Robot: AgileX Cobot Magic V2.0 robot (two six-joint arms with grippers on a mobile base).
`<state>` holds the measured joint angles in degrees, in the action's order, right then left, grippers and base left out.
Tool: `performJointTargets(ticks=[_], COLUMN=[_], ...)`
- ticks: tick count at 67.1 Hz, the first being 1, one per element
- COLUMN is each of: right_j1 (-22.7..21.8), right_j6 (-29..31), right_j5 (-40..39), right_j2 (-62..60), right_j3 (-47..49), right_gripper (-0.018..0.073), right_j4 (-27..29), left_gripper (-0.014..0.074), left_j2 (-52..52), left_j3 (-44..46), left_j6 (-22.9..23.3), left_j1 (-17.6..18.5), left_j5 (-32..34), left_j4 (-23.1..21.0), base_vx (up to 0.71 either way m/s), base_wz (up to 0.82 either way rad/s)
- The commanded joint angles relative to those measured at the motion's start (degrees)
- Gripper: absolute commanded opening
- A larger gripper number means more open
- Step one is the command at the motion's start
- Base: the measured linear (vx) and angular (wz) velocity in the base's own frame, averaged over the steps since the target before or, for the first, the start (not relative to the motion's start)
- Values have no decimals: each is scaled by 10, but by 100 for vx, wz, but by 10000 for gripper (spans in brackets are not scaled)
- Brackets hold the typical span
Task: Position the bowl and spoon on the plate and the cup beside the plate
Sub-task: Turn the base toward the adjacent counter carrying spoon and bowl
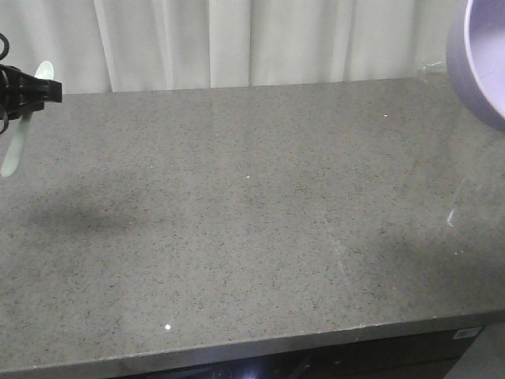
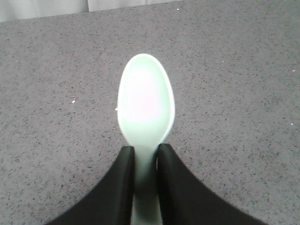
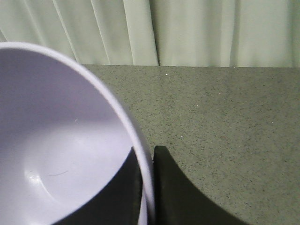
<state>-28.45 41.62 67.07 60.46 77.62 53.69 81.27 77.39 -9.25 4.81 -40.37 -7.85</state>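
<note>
Lilac bowl rim is pinched in my right gripper, mint spoon neck clamped in my left gripper (plate unseen); I should carry both level.

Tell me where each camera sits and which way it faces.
Exterior front view: above the near edge of the table, facing the curtain; the left gripper shows at the left edge, holding the spoon.
Left wrist view: behind the left gripper, looking down along its fingers at the spoon above the table.
Right wrist view: behind the right gripper, facing the curtain; its fingers pinch the bowl at the rim.
Shared: front and left wrist show the spoon; front and right wrist show the bowl.
</note>
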Motion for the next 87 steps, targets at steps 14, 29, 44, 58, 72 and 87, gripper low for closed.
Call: performJointTargets(ticks=[14, 29, 44, 58, 72, 87], right_j1=[-1, -1, -1, -1, -1, -1], right_j6=[4, 4, 4, 4, 4, 4], right_j5=[-25, -25, -25, -25, -25, -25], right_j2=[-8, -8, -8, -8, -8, -8], right_j3=[18, 18, 18, 18, 18, 18], right_gripper=[-4, -4, -4, -4, -4, -4], right_j4=[34, 34, 34, 34, 34, 34], left_gripper=[-7, -7, -7, -7, -7, -7], left_j2=[-20, -20, -20, -20, -20, -20], left_j3=[15, 15, 15, 15, 15, 15], left_j6=[5, 5, 5, 5, 5, 5], left_j1=[1, 1, 1, 1, 1, 1], left_j5=[32, 32, 32, 32, 32, 32], left_j4=[-8, -8, -8, -8, -8, -8], base_vx=[0, -1, -1, -1, -1, -1], base_wz=[-17, -15, -18, -19, -16, -14])
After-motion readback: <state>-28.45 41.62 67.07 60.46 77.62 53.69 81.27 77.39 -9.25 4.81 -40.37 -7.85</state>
